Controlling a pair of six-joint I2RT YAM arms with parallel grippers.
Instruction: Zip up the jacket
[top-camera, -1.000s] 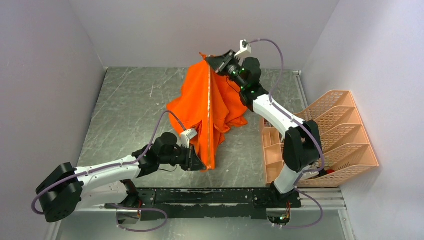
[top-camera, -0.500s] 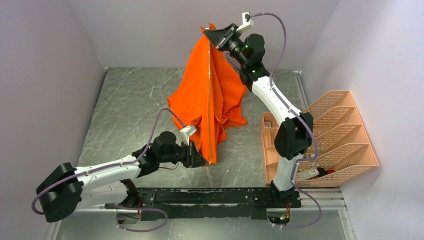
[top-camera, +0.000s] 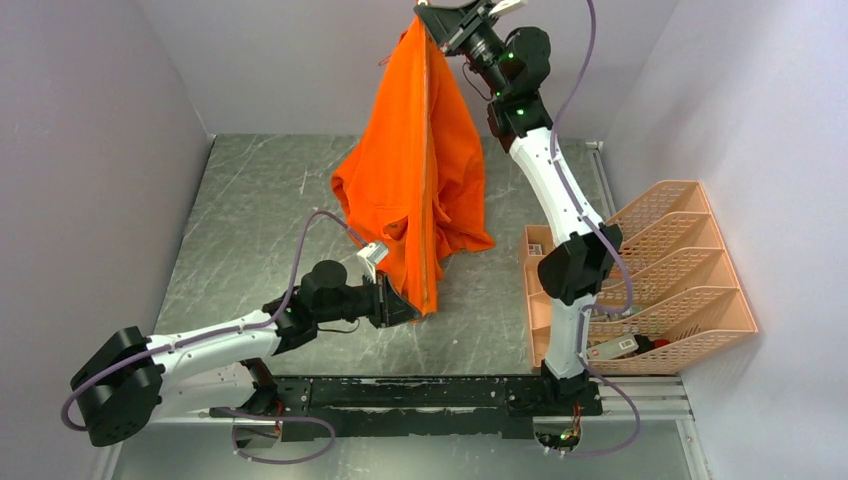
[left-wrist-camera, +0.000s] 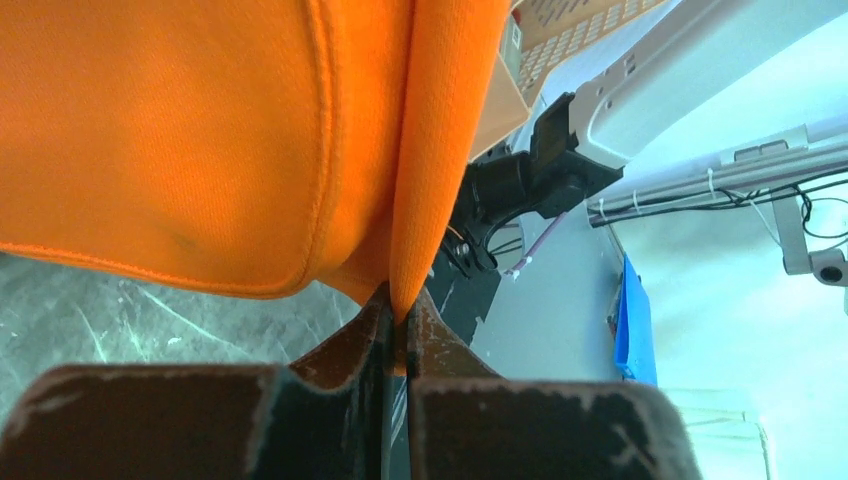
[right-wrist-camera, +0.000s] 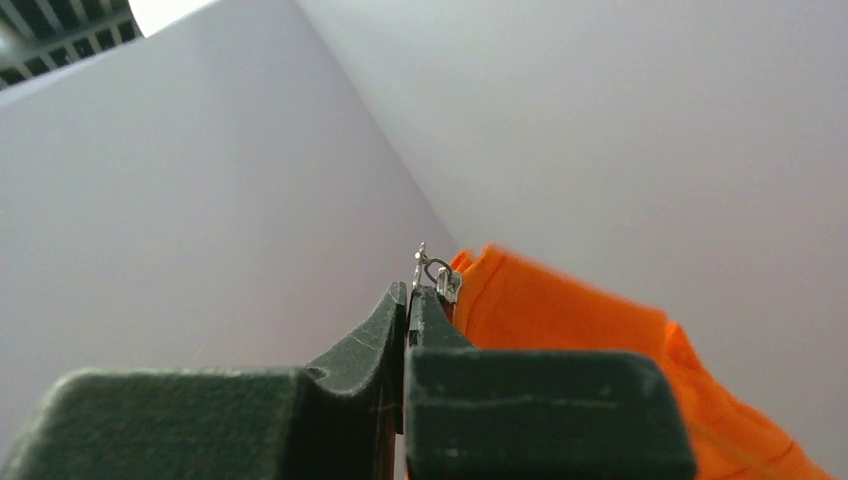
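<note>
Over grey table (top-camera: 250, 210), high-raised right pincer (top-camera: 432, 22) clamps zipper pull (right-wrist-camera: 437, 275); low left pincer (top-camera: 408, 308) pinches jacket (top-camera: 400, 180) bottom.

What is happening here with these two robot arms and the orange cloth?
Two arms stretch a bright orange fabric jacket upright over the grey table. The left arm pinches its bottom hem in shut jaws. The right arm holds the metal zipper pull high at the collar. The pale zipper looks closed nearly all the way.
</note>
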